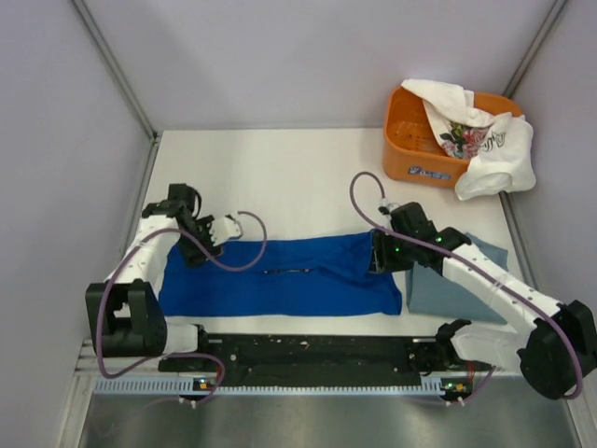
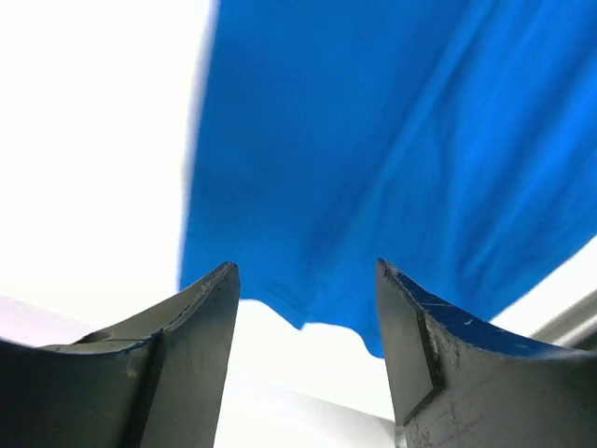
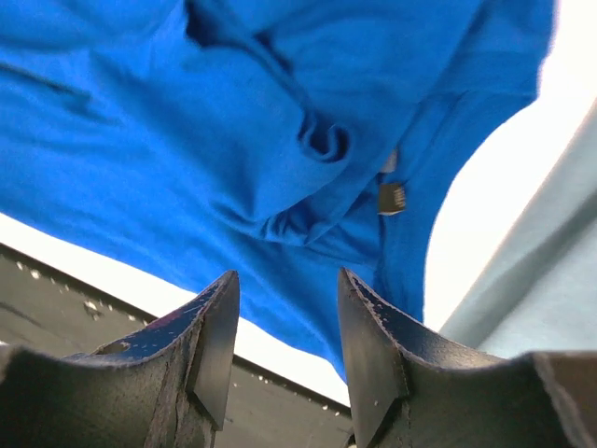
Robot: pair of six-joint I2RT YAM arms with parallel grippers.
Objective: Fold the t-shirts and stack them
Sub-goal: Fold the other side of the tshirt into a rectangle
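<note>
Now left gripper (image 1: 221, 228) and right gripper (image 1: 378, 252) hung empty, jaws parted, at both ends of blue t-shirt (image 1: 280, 289); matched corner grips seemed best.

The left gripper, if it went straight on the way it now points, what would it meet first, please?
Most likely the royal-blue t-shirt: in the left wrist view its edge lies directly ahead of the left gripper, whose jaws stand open. Depth is unclear.
</note>
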